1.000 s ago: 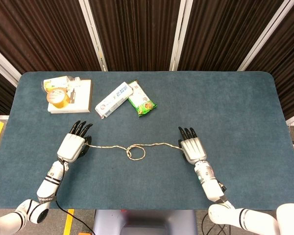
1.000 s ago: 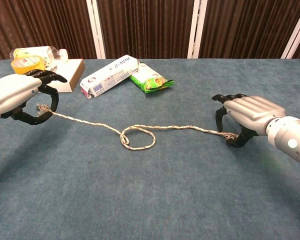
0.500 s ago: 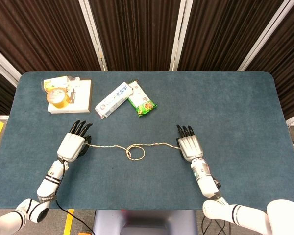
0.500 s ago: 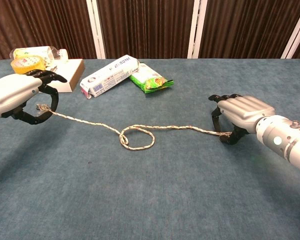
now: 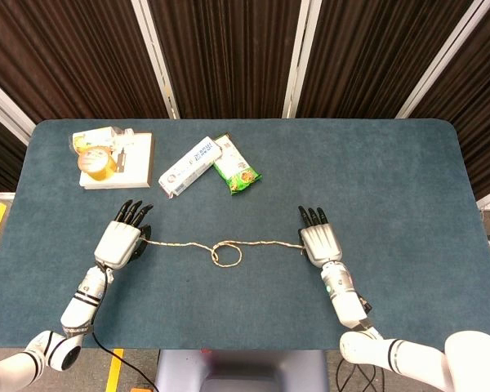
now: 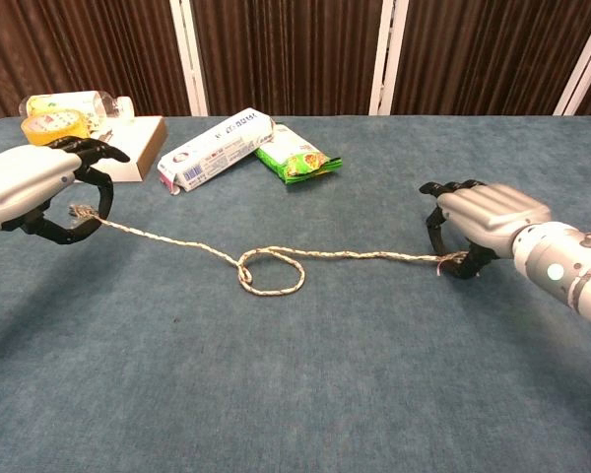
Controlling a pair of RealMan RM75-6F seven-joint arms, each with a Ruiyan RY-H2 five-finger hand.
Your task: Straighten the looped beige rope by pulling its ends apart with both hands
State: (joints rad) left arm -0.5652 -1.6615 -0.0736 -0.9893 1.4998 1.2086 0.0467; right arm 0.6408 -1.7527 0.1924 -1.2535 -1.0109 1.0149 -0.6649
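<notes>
A beige rope [image 5: 229, 244] [image 6: 187, 243] lies across the blue table with one small loop [image 5: 225, 254] [image 6: 271, 271] near its middle. My left hand [image 5: 122, 239] [image 6: 34, 187] holds the rope's left end off the cloth, pinched under its curled black fingers. My right hand [image 5: 319, 242] [image 6: 485, 222] pinches the right end low over the table. The stretch of rope between each hand and the loop runs almost straight.
A white box [image 5: 189, 167] and a green packet [image 5: 236, 171] lie behind the loop. At the back left a flat white box [image 5: 135, 162] carries a yellow tape roll [image 5: 97, 163] and a bottle [image 5: 98, 137]. The table's front edge [image 5: 229, 347] is close behind my wrists.
My right hand drifted slightly inward, then back out to the right with the rope end, drawing that stretch tauter. The left hand and the loop barely moved.
</notes>
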